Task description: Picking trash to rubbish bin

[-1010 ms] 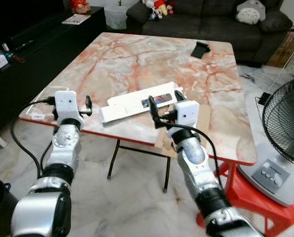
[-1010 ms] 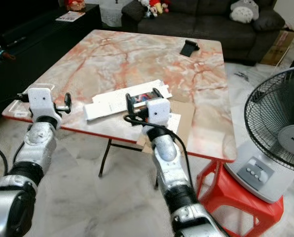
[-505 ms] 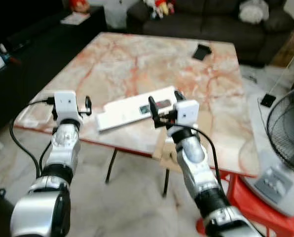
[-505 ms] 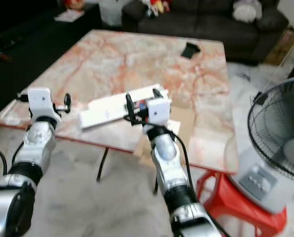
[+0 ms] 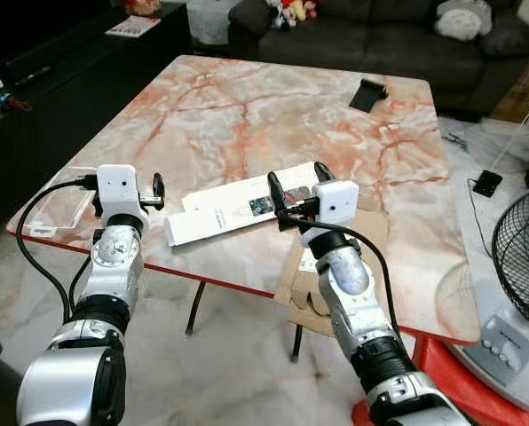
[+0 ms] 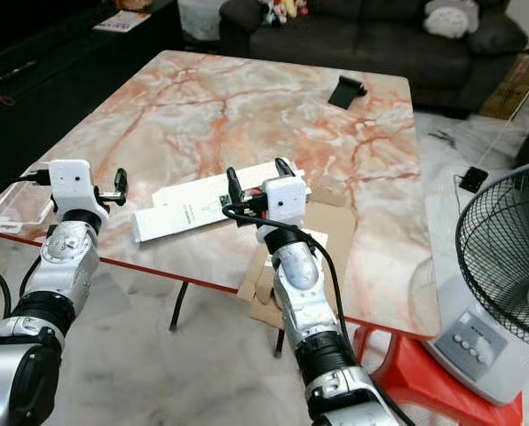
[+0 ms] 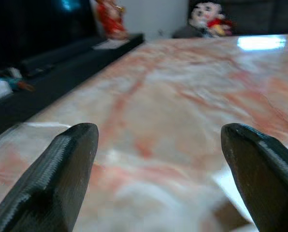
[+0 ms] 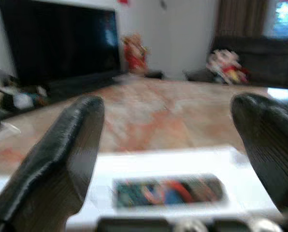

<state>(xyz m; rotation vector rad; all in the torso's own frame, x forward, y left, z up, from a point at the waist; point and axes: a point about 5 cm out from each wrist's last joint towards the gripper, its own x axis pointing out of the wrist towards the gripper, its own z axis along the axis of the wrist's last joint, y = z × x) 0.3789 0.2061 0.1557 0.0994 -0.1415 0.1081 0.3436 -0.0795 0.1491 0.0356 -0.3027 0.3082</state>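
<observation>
A long flat white box [image 5: 220, 215] with a coloured label lies near the front edge of the marble table [image 5: 273, 106]. My right gripper [image 5: 298, 182] is open, low over the box's right end, and the label [image 8: 169, 190] lies between its fingers in the right wrist view. My left gripper [image 5: 128, 193] is open above the table's front left corner, left of the box, with nothing between its fingers [image 7: 54, 186]. A clear plastic lid [image 5: 53, 202] lies at that corner, just beside it.
A small black object [image 5: 368, 92] lies at the table's far right. Folded cardboard [image 5: 328, 266] hangs below the table's front edge. A standing fan [image 5: 524, 275] is on the right, with a dark sofa [image 5: 371, 35] behind the table and a black cabinet [image 5: 60, 62] to the left.
The whole picture has shifted as the camera moved, and the table now reaches lower in view. Both grippers keep the same open pose.
</observation>
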